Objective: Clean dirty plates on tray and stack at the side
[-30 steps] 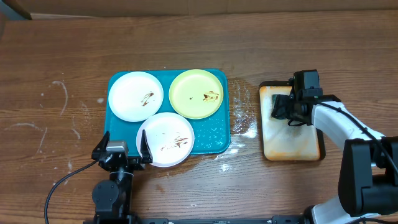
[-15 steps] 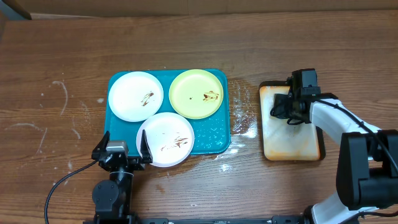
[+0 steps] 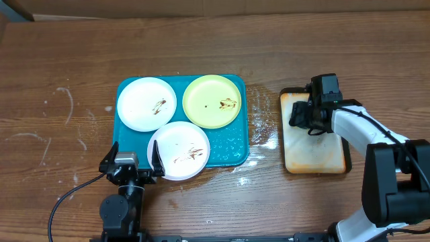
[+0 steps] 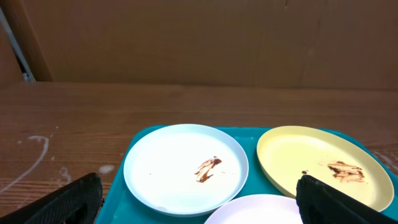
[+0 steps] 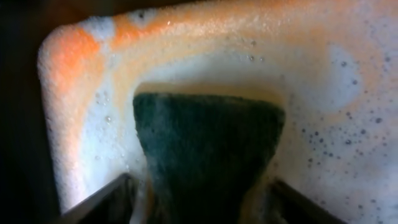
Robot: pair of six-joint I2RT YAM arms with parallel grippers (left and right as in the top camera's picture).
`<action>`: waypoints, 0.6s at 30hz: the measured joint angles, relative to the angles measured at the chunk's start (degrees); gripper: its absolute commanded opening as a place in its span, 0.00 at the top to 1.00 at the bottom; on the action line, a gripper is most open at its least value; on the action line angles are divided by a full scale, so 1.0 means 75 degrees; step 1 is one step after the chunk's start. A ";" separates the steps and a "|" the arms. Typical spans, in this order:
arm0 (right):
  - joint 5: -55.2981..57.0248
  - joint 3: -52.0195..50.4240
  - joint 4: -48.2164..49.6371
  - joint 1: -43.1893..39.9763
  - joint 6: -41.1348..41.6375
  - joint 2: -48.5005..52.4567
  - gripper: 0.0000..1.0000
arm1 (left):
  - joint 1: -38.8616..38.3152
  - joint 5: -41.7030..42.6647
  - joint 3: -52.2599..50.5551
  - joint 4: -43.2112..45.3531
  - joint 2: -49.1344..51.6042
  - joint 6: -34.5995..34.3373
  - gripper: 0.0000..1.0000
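Right gripper (image 3: 300,115): clamped on a dark green sponge (image 5: 208,143), with its fingers (image 5: 115,196) against the flanks where the sponge narrows. It sits low over the far end of the small beige tray (image 3: 316,151), in the foam.
Left gripper (image 3: 133,158): jaws apart and empty, at the near rim of the teal tray (image 3: 232,144).
Step in hand: most likely loading the sponge with suds, since no plate looks wiped yet.
Doing it well: keep the grip firm and lift straight up. Cross to the plates with the sponge's flat face down, so that it meets a smear squarely.
Tray: left of the beige tray on the bench (image 3: 67,60). Its long axis runs left to right.
Plates: a white plate (image 3: 146,103) sits far left and a yellow-green plate (image 3: 213,101) far right. A second white plate (image 3: 179,150) overhangs the near rim. All lie flat, face up, each with a brown smear.
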 measured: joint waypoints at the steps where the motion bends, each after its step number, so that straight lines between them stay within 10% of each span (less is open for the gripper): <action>1: 0.0041 0.0026 -0.0102 0.0000 0.0000 0.0000 0.39 | 0.0000 -0.0003 0.0000 0.0000 0.0000 0.0000 0.00; 6: 0.0178 0.0289 -0.0766 0.0000 0.0003 0.0070 0.42 | 0.0000 -0.0003 0.0000 0.0000 0.0000 0.0000 0.00; 14: 0.0306 0.1090 -0.1632 0.0000 -0.0015 0.0213 0.14 | 0.0000 -0.0003 0.0000 0.0000 0.0000 0.0000 0.00; 18: 0.0408 0.1483 -0.1547 0.0000 -0.0122 0.0213 0.36 | 0.0000 -0.0003 0.0000 0.0000 0.0000 0.0000 0.00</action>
